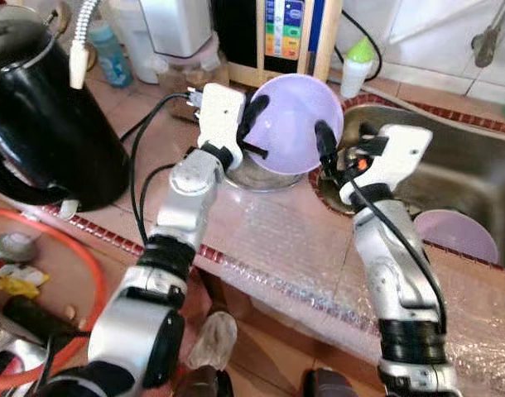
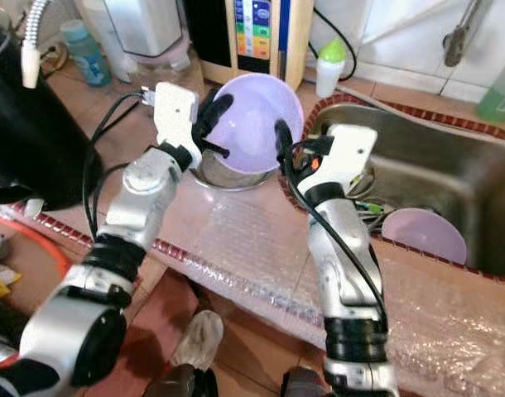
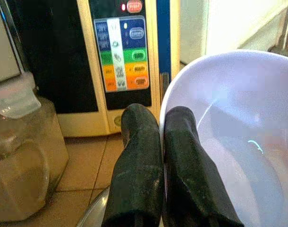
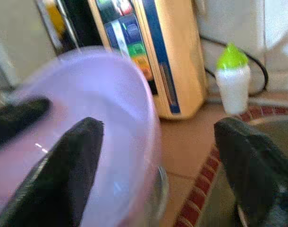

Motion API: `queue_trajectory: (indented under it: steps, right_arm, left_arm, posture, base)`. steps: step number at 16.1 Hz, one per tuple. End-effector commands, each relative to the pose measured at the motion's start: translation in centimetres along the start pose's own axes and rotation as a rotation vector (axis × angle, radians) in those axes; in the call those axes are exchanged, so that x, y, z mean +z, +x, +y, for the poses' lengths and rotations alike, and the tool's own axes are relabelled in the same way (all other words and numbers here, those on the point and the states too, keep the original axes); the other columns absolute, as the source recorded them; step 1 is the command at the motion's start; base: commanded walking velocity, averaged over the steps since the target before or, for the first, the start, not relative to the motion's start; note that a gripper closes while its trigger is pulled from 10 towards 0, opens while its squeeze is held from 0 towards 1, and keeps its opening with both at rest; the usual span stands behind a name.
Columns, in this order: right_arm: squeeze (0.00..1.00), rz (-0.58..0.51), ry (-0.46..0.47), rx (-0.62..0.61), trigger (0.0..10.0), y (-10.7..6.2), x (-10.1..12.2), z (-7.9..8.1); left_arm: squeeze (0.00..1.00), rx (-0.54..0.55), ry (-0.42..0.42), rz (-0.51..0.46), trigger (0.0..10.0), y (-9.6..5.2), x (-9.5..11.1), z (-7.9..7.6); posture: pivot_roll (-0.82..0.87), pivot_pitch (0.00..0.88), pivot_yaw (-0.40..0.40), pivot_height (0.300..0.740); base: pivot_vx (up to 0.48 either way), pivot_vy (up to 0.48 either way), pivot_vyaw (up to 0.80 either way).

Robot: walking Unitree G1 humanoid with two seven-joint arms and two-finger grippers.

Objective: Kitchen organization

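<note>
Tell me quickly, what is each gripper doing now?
Left gripper: shut on the lavender bowl's rim.
Right gripper: open, one finger inside the bowl, one outside.

Head eyes look down; wrist cams close, sharing purple bowl (image 1: 295,120).

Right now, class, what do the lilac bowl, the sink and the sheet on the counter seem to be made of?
Lilac bowl, pinched at its rim by the left tool: probably plastic, going by its smooth, slightly translucent sheen. Sink: likely stainless steel, from its dull grey metallic shine. Sheet: apparently clear bubble wrap, with rows of small bumps.
</note>
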State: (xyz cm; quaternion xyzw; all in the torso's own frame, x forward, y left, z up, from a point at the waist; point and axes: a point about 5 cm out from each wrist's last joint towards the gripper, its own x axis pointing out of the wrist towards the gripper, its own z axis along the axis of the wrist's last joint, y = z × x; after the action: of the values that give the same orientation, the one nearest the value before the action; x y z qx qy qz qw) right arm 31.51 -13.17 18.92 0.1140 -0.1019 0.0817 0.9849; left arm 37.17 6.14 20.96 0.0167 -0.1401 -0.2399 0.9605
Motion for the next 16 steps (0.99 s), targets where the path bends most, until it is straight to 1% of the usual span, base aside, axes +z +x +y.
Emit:
queue_trajectory:
  steps: [1,2,4,5,7,8,9,10,13,16]
  right_arm:
    - [0.00,0.004,-0.020,-0.014,0.0,0.6,0.1,0.0]
    - [0.00,0.005,-0.031,-0.025,0.0,1.1,0.2,-0.1]
    - [0.00,0.003,-0.025,-0.043,0.0,2.4,0.6,-0.1]
    - [0.00,0.009,-0.006,-0.059,0.0,3.1,0.7,-0.2]
    - [0.00,0.019,0.028,-0.077,0.0,3.7,0.7,-0.3]
    - [0.00,0.039,0.077,-0.090,0.0,4.1,0.6,-0.3]
    - [0.00,0.058,0.125,-0.107,0.0,4.3,0.3,-0.4]
    - [0.00,0.075,0.144,-0.113,0.0,4.3,0.1,-0.5]
    - [0.00,0.115,0.175,-0.125,0.0,4.1,-0.8,-0.9]
    - [0.00,0.122,0.191,-0.120,0.0,4.0,-1.1,-0.7]
  left_arm:
    - [0.00,0.015,0.021,-0.058,0.0,-0.1,0.9,0.0]
    - [0.00,0.020,0.025,-0.076,0.0,-0.2,1.1,-0.1]
    - [0.00,0.030,0.037,-0.108,0.0,-0.4,1.5,-0.2]
    - [0.00,0.027,0.040,-0.118,0.0,-0.6,1.5,-0.3]
    - [0.00,0.024,0.048,-0.121,0.0,-0.7,1.4,-0.5]
    - [0.00,0.027,0.053,-0.126,0.0,-0.8,1.4,-0.5]
    - [0.00,0.036,0.057,-0.131,0.0,-0.9,1.5,-0.5]
    - [0.00,0.038,0.057,-0.135,0.0,-0.9,1.5,-0.4]
    - [0.00,0.054,0.071,-0.135,0.0,-1.0,1.6,-0.2]
    - [0.00,0.048,0.061,-0.136,0.0,-0.8,1.7,-0.1]
  posture:
    - [-0.08,0.066,0.064,0.740]
    - [-0.08,0.064,0.061,0.740]
    - [-0.07,0.061,0.050,0.740]
    - [-0.06,0.059,0.046,0.740]
    - [-0.06,0.056,0.042,0.740]
    - [-0.06,0.054,0.040,0.740]
    - [-0.06,0.051,0.038,0.740]
    - [-0.06,0.051,0.038,0.740]
    - [-0.06,0.051,0.038,0.740]
    - [-0.06,0.053,0.046,0.740]
  base:
    - [0.000,0.000,0.00]
    - [0.000,0.000,0.00]
    - [0.000,0.000,0.00]
    - [0.000,0.000,0.00]
    - [0.000,0.000,0.00]
    - [0.000,0.000,0.00]
    - [0.000,0.000,0.00]
    - [0.000,0.000,0.00]
    - [0.000,0.000,0.00]
    - [0.000,0.000,0.00]
